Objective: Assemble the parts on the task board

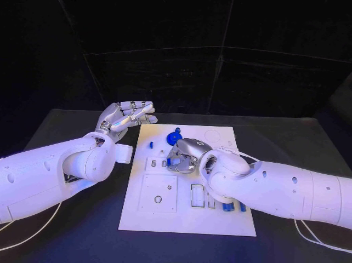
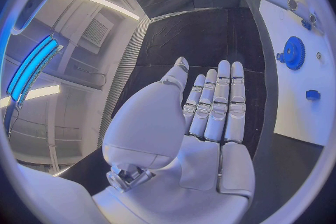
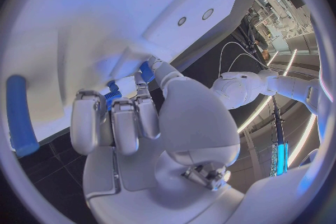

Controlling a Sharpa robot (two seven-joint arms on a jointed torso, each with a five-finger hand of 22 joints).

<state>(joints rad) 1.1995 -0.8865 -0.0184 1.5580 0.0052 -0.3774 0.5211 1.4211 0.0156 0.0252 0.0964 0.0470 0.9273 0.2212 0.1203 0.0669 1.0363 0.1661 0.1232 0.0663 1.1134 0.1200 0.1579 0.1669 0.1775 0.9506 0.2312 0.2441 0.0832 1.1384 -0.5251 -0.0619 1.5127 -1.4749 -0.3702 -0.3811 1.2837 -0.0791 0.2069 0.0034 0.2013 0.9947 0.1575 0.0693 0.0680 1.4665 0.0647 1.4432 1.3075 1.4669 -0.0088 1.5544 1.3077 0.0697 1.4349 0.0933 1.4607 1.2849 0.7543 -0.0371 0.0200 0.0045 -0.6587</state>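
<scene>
I take the white rectangular task board [image 1: 193,216] as my landmark. My right hand [image 1: 184,157] sits over the middle of the board with its fingers curled above the surface; the right wrist view shows a small blue part [image 3: 146,71] at the fingertips [image 3: 143,115], but I cannot tell whether it is grasped or only touched. My left hand [image 1: 129,116] hovers off the board's far left corner, fingers straight and apart, holding nothing.

A blue toothed plastic gear [image 1: 174,136] stands on the far part of the board, just beyond the right hand. More small blue pieces [image 1: 240,207] lie at the board's near right edge, beside the right forearm.

Procedure for this step, as I judge it: I confirm contact on the part before lifting, keep the wrist low, and align the part squarely over its recess before pressing. The left hand is best kept off the board.

The black counter [image 1: 81,230] carries the board; dark panels stand beyond its far edge.
</scene>
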